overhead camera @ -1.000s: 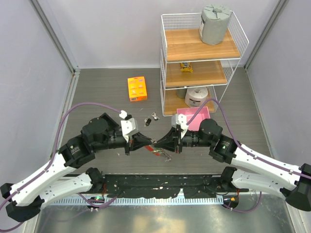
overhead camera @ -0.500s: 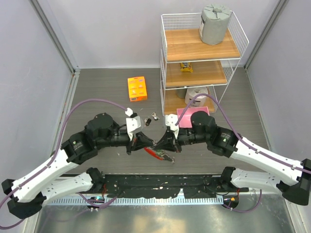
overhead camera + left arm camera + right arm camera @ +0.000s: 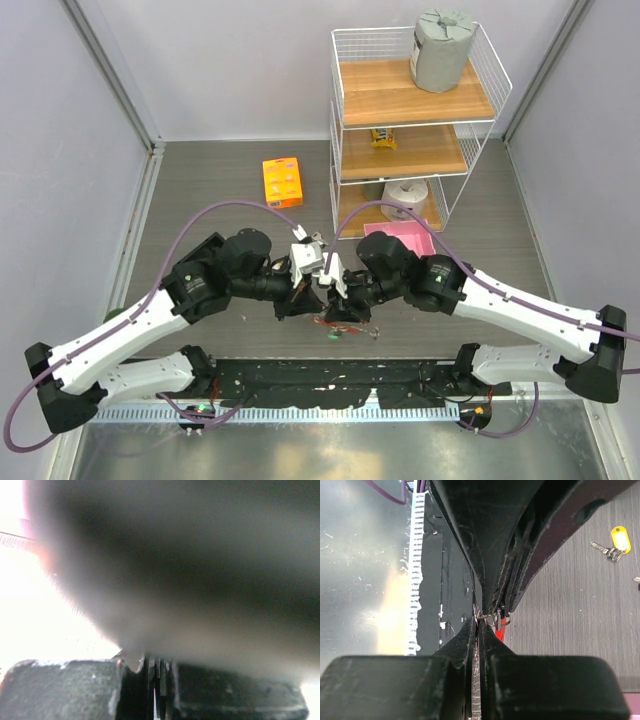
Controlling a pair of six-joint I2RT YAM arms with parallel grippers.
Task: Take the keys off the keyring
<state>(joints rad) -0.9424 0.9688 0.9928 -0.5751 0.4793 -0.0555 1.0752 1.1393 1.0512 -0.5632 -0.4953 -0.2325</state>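
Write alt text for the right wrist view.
The shut right gripper and shut left gripper meet tip to tip, both pinching the keyring with its red strap. A key with a yellow tag lies apart on the table.

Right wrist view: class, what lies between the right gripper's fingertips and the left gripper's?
The keyring: its thin silvery loop, red strap beside it, spans the gap from right gripper to left gripper. The right wrist view shows it.

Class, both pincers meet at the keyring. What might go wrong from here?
1. The right pincer nips the keyring by its thin loop; it may slip when pulled.
2. The left pincer grips the ring right beside it; the two may collide.
3. The left wrist view is blurred, so that grip goes unchecked.
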